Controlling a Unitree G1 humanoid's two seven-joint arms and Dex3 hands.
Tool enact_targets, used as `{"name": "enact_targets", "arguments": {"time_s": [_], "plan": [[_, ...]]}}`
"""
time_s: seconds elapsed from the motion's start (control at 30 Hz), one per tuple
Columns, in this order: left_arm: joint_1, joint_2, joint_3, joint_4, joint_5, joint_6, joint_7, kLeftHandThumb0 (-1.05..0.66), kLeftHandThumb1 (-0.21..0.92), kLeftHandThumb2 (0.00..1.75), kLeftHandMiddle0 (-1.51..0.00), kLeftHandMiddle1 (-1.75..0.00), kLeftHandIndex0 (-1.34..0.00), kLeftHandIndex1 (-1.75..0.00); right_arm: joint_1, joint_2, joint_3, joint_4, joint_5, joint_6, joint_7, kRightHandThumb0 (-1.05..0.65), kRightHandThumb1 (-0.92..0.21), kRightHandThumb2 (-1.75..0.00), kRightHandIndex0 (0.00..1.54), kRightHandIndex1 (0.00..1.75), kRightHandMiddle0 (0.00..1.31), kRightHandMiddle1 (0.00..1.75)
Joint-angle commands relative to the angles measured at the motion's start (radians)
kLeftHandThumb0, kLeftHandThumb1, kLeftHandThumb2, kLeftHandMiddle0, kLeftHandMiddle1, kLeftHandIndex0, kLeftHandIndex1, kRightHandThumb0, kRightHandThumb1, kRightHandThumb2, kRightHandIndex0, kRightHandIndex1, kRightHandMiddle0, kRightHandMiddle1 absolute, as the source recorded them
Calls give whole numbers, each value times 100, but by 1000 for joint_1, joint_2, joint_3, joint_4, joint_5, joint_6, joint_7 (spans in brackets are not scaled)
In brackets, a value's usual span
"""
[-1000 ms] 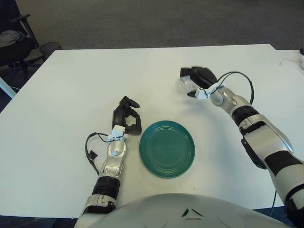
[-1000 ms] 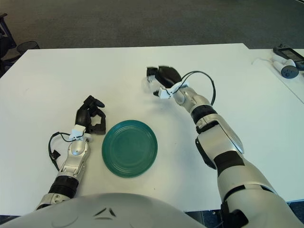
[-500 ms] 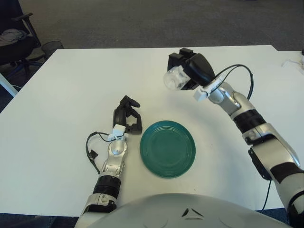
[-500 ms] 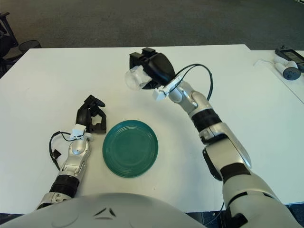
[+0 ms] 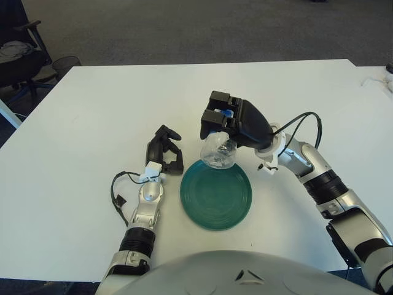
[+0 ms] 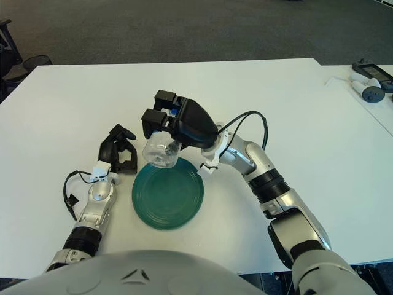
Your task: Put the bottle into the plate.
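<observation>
My right hand (image 5: 228,123) is shut on a clear plastic bottle (image 5: 219,150) with a blue cap and holds it in the air, its bottom hanging down over the far edge of the green plate (image 5: 216,192). The plate lies on the white table in front of me. The same bottle (image 6: 161,152) and plate (image 6: 167,194) show in the right eye view. My left hand (image 5: 163,149) rests on the table just left of the plate, its fingers curled and empty.
The white table (image 5: 92,117) spreads around the plate. A black cable (image 5: 116,190) loops by my left wrist. A chair (image 5: 18,49) stands beyond the far left corner. A small device (image 6: 368,77) lies on another table at the far right.
My right hand has carried the bottle from the far right of the table toward me and raised it over the plate's far edge. The left hand has not moved.
</observation>
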Motion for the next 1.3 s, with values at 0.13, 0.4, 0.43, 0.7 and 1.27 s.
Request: {"name": "enact_targets", "arguments": {"time_s": [0.13,0.4,0.43,0.7,1.27], "plan": [[40,1,-6,55,37,38,38,0,-3,168,-90,-165,-65,-175,34,-9,10,-32,10,-56,89,0,-15,-152,74,174,50,175],[39,1,-7,61,34,34,42,0,-5,170,-91,-165,-66,-175,52,-25,23,-33,-38,-93,164,-1,4,-171,89,175,66,170],[39,2,-7,62,32,34,40,0,-5,170,-91,-165,-66,-175,50,-28,25,-31,-34,-98,175,-1,4,-170,89,175,68,166],[34,1,-2,78,9,26,23,0,-5,171,-90,-167,-67,-175,45,-38,17,-5,-47,-140,200,-1,-17,-149,62,175,60,174],[29,-1,4,94,-5,13,18,0,-5,171,-89,-168,-67,-175,59,-55,23,-20,-155,-130,251,-1,-21,-145,58,175,57,175]]}}
